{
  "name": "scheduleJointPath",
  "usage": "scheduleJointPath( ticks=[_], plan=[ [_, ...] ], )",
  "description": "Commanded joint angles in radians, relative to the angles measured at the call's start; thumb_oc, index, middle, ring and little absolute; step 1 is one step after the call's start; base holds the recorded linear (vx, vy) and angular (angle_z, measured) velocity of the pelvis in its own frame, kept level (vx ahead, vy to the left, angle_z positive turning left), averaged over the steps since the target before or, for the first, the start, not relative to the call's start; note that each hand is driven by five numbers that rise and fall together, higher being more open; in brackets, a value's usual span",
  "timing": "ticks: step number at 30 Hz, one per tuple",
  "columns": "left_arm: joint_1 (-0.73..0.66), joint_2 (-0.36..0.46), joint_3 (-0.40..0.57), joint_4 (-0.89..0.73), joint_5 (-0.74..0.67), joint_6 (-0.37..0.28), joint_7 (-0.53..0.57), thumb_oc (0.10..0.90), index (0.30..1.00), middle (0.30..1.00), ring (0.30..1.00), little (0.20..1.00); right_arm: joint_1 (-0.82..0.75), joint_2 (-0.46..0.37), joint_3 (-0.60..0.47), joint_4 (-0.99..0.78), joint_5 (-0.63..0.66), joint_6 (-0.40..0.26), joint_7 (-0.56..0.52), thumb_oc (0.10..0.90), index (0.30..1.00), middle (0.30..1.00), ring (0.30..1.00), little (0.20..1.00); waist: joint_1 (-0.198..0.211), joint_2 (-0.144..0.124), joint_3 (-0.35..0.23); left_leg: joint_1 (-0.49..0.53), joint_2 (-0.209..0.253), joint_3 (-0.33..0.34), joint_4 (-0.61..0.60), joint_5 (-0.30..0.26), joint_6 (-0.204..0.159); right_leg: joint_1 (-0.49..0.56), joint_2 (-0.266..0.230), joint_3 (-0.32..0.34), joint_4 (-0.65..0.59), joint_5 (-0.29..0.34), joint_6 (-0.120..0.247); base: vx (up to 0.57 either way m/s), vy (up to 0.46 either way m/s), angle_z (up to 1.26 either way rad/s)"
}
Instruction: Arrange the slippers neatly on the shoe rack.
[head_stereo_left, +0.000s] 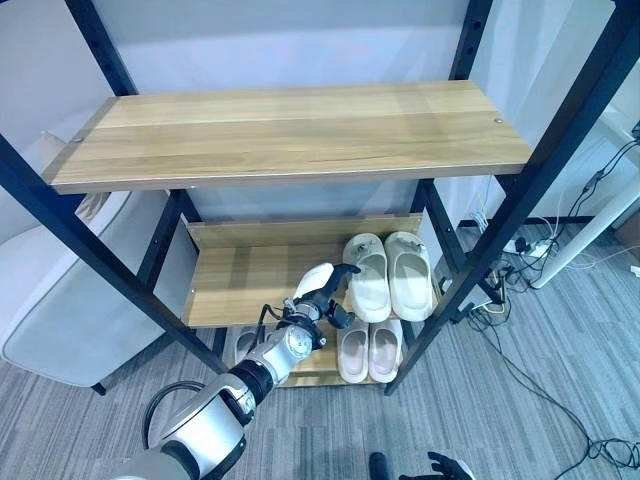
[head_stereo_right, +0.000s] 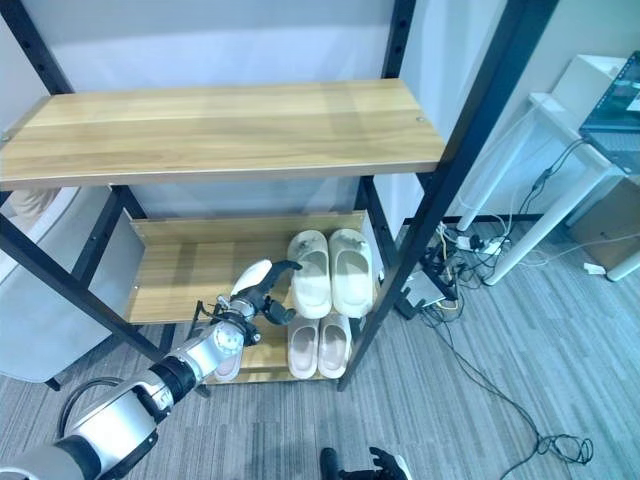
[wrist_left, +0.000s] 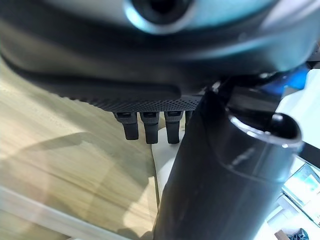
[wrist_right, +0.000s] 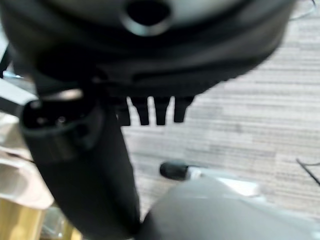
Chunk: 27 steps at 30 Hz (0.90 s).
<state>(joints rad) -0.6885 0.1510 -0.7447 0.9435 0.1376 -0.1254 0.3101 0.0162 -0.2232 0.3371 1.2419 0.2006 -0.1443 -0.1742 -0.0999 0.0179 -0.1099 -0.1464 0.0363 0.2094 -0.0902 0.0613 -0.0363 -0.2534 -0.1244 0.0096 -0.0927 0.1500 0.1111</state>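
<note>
My left robot hand (head_stereo_left: 322, 292) reaches in over the front edge of the middle shelf (head_stereo_left: 240, 275) of the shoe rack (head_stereo_left: 290, 130), fingers relaxed and spread, grasping nothing; its fingertips end just beside the heel of the cream pair (head_stereo_left: 388, 272) on that shelf, and I cannot tell whether they touch it. My right robot hand (head_stereo_left: 440, 466) hangs low over the carpet, released as well, its fingers straight in its own wrist view.

The cream pair sits side by side at the right end of the middle shelf, toes to the back. A second, paler pair (head_stereo_left: 369, 349) lies on the bottom shelf directly below. Another slipper (head_stereo_right: 228, 362) shows on the bottom shelf to the left, mostly hidden behind my forearm.

What could go wrong: a sideways push from my fingers would likely skew the nearer cream slipper against its mate or press the pair toward the right post (head_stereo_left: 470, 270). Pulling back carelessly, my wrist could catch the shelf's front edge or the diagonal brace (head_stereo_left: 130, 290) on my left.

Open room lies on the bare left half of the middle shelf, and the whole top shelf is free. The gap under the top board is roomy for my arm; down at the bottom shelf it is much tighter.
</note>
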Motion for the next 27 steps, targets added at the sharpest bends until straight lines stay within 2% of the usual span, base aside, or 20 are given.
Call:
scheduleJointPath(
  ticks=[1,13,21,27],
  plan=[
    [-0.223,-0.029,0.07,0.092,-0.009,-0.035,0.01,0.8,0.9,0.9,0.9,0.9,0.003,-0.03,-0.001,0.027,0.005,-0.008,0.01,0.8,0.9,0.9,0.9,0.9,0.002,0.023,0.029,0.036,-0.013,-0.057,0.003,-0.065,-0.027,0.069,0.024,-0.067,0.005,-0.092,0.069,0.0,0.0,0.0],
    [-0.028,0.104,0.135,-0.175,-0.023,-0.061,-0.002,0.8,0.9,0.9,0.9,0.9,-0.014,0.014,-0.034,0.031,0.054,0.001,0.031,0.8,0.9,0.9,0.9,0.9,0.061,0.007,0.017,0.085,-0.016,-0.091,0.003,-0.066,-0.029,0.139,0.022,-0.113,0.005,-0.109,0.064,-0.01,-0.007,0.08],
    [0.06,0.146,0.149,-0.286,-0.036,-0.076,-0.036,0.8,0.9,0.9,0.9,0.9,-0.011,0.035,-0.038,0.032,0.053,0.009,0.041,0.8,0.9,0.9,0.9,0.9,0.082,0.002,0.004,0.094,-0.02,-0.105,0.003,-0.061,-0.029,0.158,0.017,-0.138,0.005,-0.103,0.063,-0.05,-0.009,0.1],
    [0.272,0.234,0.242,-0.55,-0.123,-0.122,-0.093,0.8,0.9,0.9,0.9,0.9,0.008,0.048,-0.072,0.025,0.054,0.012,0.041,0.8,0.9,0.9,0.9,0.9,0.113,0.002,-0.002,0.111,-0.025,-0.108,0.003,-0.06,-0.025,0.182,0.017,-0.149,0.005,-0.101,0.062,-0.06,-0.011,0.09]
  ],
)
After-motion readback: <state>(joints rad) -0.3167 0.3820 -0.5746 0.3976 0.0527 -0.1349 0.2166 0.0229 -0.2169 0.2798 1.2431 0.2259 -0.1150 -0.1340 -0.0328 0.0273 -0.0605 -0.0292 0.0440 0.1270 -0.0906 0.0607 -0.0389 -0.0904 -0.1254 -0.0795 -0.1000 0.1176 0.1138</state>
